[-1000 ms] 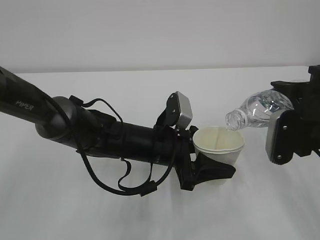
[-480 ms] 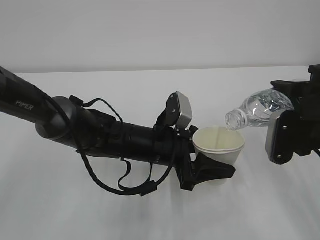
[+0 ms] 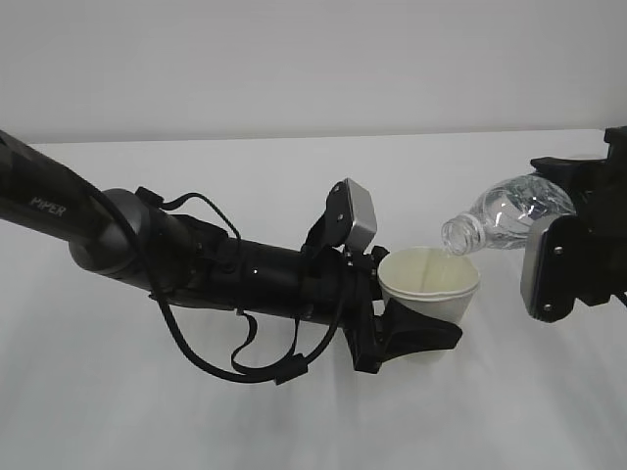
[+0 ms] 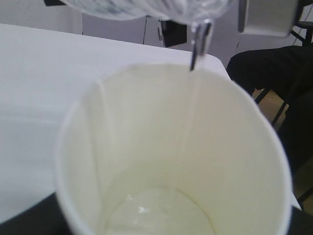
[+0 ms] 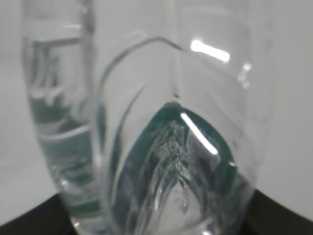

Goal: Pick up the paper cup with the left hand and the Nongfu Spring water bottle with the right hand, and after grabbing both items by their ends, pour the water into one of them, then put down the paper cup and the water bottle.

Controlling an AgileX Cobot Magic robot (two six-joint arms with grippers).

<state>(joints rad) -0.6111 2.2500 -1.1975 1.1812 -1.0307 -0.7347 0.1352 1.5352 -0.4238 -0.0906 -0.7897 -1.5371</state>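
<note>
Looks like a lab or office test room: bare white table (image 3: 294,411), plain grey-white wall (image 3: 294,59), dark office-style chair (image 4: 274,73) on a wooden floor (image 4: 276,105), panelled background behind the table edge.

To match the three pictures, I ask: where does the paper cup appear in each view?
Exterior view: paper cup right of centre, clamped by the left hand.
Left wrist view: it fills the frame, seen from above.
Right wrist view: not in it.
Shared landmark: the water bottle.
</note>
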